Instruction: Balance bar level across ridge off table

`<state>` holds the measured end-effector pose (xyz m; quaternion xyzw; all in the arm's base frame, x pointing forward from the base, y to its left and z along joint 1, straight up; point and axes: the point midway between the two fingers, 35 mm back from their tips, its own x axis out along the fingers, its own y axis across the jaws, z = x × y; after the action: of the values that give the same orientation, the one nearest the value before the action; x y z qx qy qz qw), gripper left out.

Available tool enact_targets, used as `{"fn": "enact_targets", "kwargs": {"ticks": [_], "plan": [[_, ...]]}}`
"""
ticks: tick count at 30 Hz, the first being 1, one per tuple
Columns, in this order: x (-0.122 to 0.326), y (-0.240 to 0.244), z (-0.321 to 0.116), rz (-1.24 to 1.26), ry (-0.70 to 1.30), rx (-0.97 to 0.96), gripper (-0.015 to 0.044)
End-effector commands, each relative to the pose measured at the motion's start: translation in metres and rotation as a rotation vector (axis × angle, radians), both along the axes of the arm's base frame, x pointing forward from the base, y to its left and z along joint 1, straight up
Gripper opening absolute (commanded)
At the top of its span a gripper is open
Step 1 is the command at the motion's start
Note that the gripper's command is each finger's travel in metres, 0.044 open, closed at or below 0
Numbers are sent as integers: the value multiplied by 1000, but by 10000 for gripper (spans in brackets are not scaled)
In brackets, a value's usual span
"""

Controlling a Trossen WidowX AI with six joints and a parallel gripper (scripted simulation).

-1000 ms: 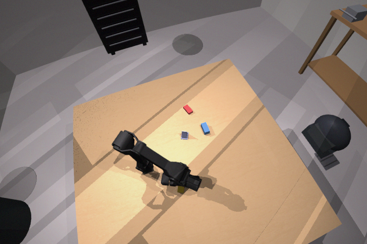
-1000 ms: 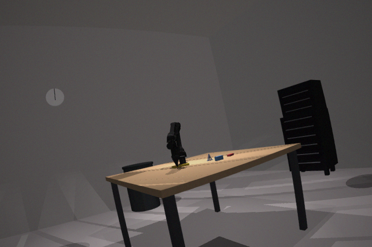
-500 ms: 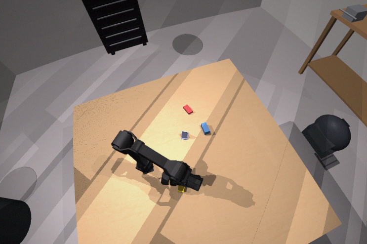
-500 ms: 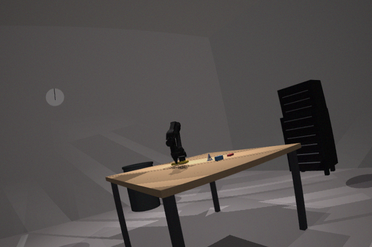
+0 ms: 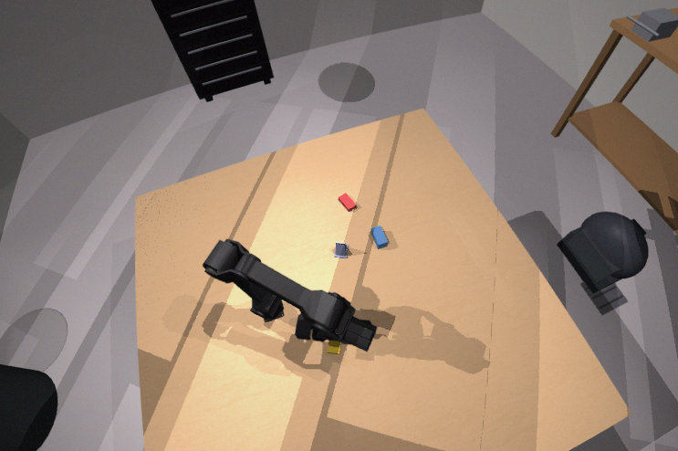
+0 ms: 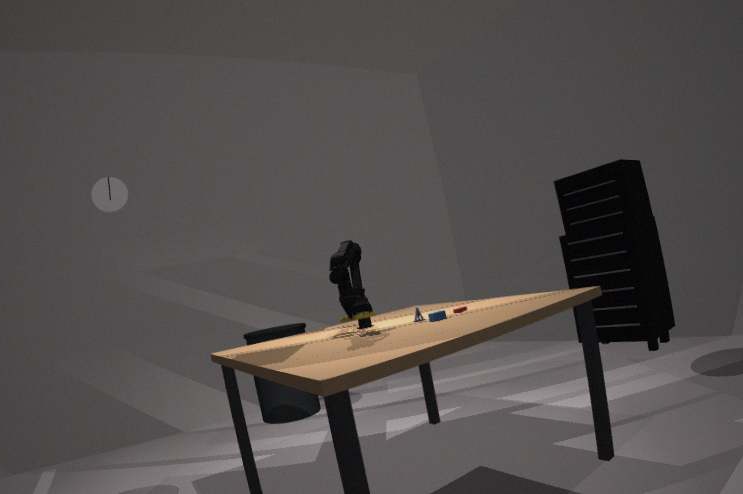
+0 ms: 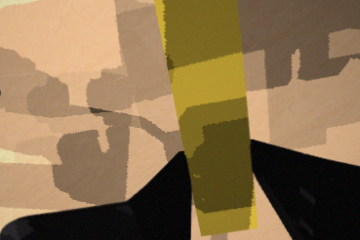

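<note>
The yellow bar [image 5: 333, 347] [image 6: 347, 318] [image 7: 209, 83] is clamped between the two black fingers of my gripper [image 7: 216, 153] [image 6: 364, 322], near one end of the bar as the wrist view shows it. In the exterior view it looks roughly level and a little above the table [image 5: 430, 398] [image 6: 302, 367]. Most of it is hidden under the arm in the top view. The ridge, a small grey-blue wedge [image 5: 340, 249] [image 6: 418, 316], stands on the table away from the gripper, with nothing on it.
A blue block [image 5: 380, 236] [image 6: 436, 315] lies close beside the ridge. A red block [image 5: 347, 202] [image 6: 460, 309] lies farther off, toward the table's far corner in the top view. The arm's shadow crosses the table.
</note>
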<state>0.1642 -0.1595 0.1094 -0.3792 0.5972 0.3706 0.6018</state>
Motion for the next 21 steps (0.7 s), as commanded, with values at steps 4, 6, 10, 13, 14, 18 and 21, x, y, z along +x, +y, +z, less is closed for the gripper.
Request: {"fn": "enact_targets", "kwargs": {"ticks": [4,6,10,13,14,18,21], "plan": [[-1,1,19,2,-5,-9,0],[-2,1,25,3,-5,-9,0],[-3,3,35,3,-5,-9,0],[-5,4,43,3,-4,-9,0],[-5,4,45,3,-4,-9,0],[-1,7,46,3,-4,-9,0],[7,13,47,2,-5,-8,0]]}}
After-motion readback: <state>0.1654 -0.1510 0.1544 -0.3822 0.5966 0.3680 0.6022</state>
